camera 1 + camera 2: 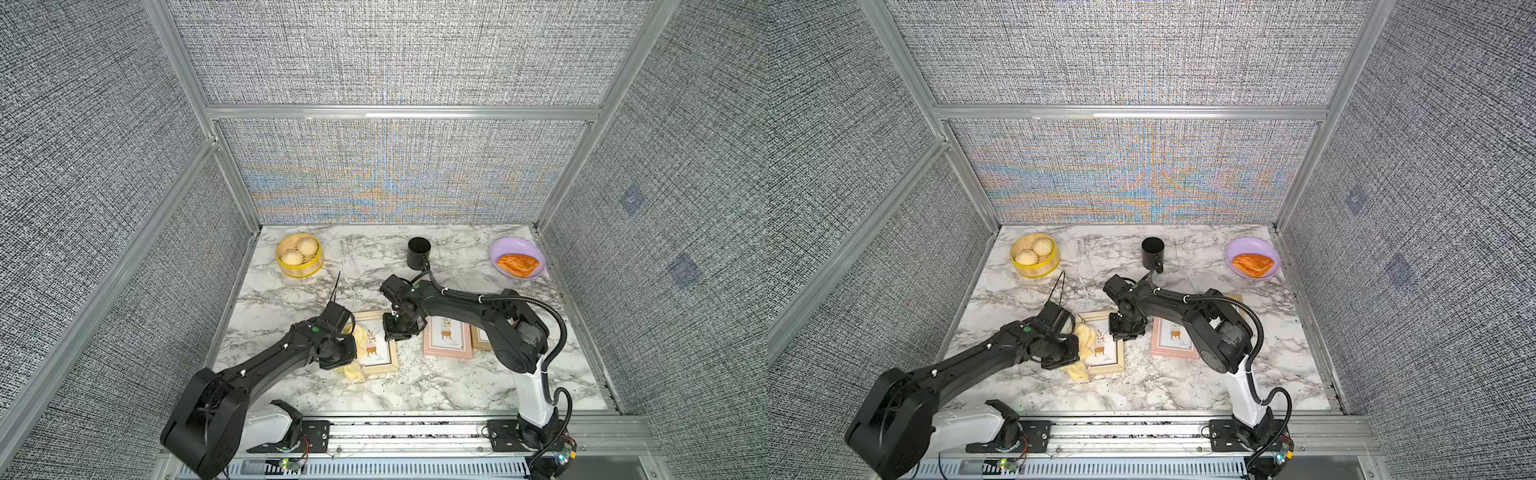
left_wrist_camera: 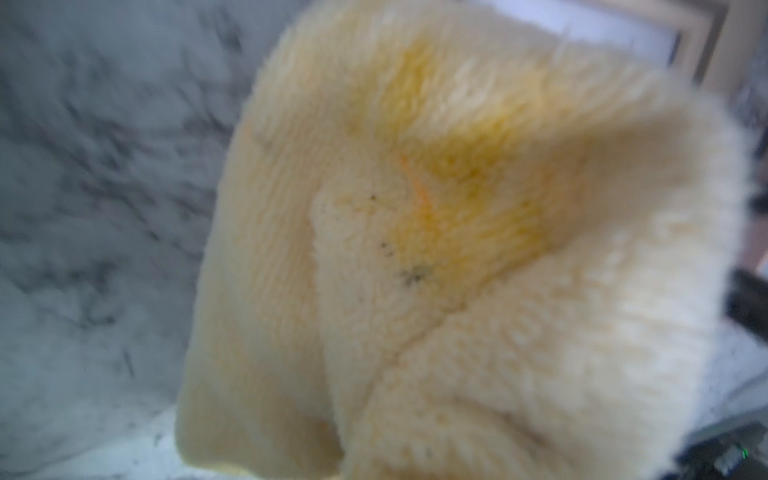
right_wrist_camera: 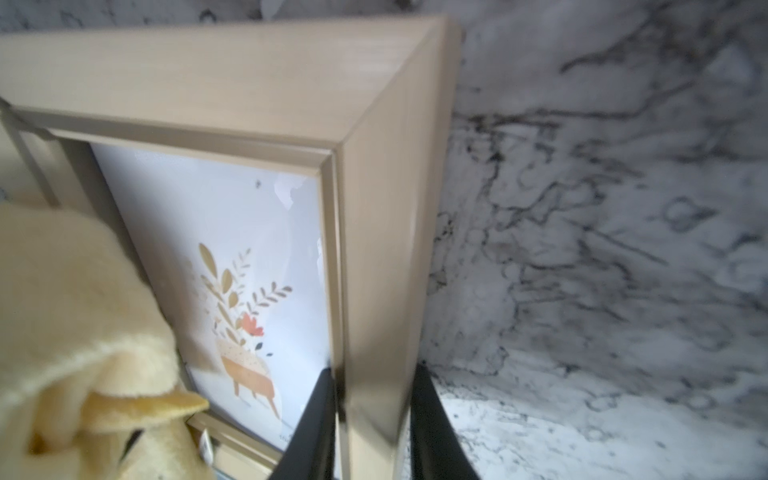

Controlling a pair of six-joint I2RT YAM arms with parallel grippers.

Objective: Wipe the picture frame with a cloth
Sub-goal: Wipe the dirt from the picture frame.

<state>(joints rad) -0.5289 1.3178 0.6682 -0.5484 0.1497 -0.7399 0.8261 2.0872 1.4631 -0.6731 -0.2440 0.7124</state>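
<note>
Pale yellow fleece nearest the front edge of the marble tabletop (image 1: 436,386): the cloth (image 1: 353,371), bunched, spilling out on both sides of the left gripper (image 1: 350,353), jaws pressed together on a fold of it. Drapes over the left rail and the left part of the glass of the picture frame (image 1: 380,368), lower end trailing onto the marble just beside the near left corner. Fills nearly the whole left wrist view as a blurred, fluffy cloth (image 2: 415,249) dotted with a few dark specks, gripper fingers hidden behind the pile.

Light wood for the picture frame (image 1: 1106,368), a print of a potted plant under its glass, placed between the two arms; flat or raised at one corner, cannot tell. Just beyond, at the far right corner, the right gripper (image 1: 397,328), pointing down, pinching the right rail. In the right wrist view, black fingers (image 3: 316,428) on the inner and outer sides of that rail, wood clamped between them, cloth (image 3: 83,311) at the frame's other side.

Near the right gripper, to its right, a pink frame (image 1: 446,353) flat on the marble, and just beside it a second wood-coloured frame (image 1: 482,340), mostly hidden by the right arm.

Farther back, well apart from one another: black cup (image 1: 419,251) upright near the middle, bamboo steamer (image 1: 300,270) with two pale buns at the far left, lilac plate (image 1: 505,245) with an orange pastry (image 1: 517,264) at the far right
</note>
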